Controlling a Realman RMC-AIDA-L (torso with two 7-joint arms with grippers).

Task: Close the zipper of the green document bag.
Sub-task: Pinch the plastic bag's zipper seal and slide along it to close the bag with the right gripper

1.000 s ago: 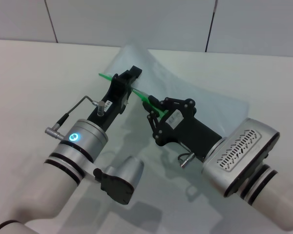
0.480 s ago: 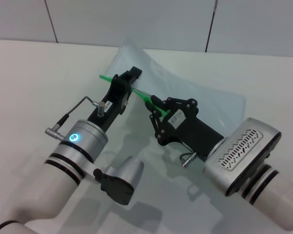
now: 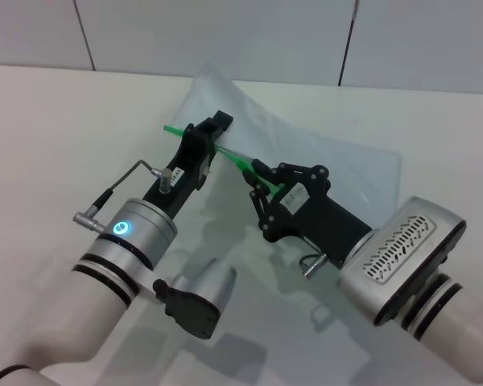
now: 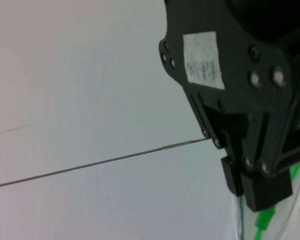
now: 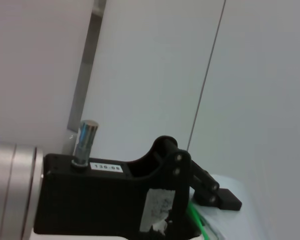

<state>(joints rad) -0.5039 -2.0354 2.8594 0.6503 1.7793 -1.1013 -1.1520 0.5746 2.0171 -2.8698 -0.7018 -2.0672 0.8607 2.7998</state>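
Your left end effector (image 3: 216,127) is clamped on the zipper (image 3: 235,158) near its far end, pinning that bright green strip where it meets the green document bag (image 3: 322,161). Your right end effector (image 3: 253,178) sits just beside it along the same strip, fingers together on the green edge, apparently at the slider, though the tab itself is too small to make out. Both hold the bag's green edge lifted off the white surface (image 3: 56,137), with the pale sheet trailing away toward the right and back. The strip's long axis runs from the left end effector diagonally toward you and your right, so the right arm, being the nearer one to the unclosed stretch, looks best placed to draw along that line while the left anchors.
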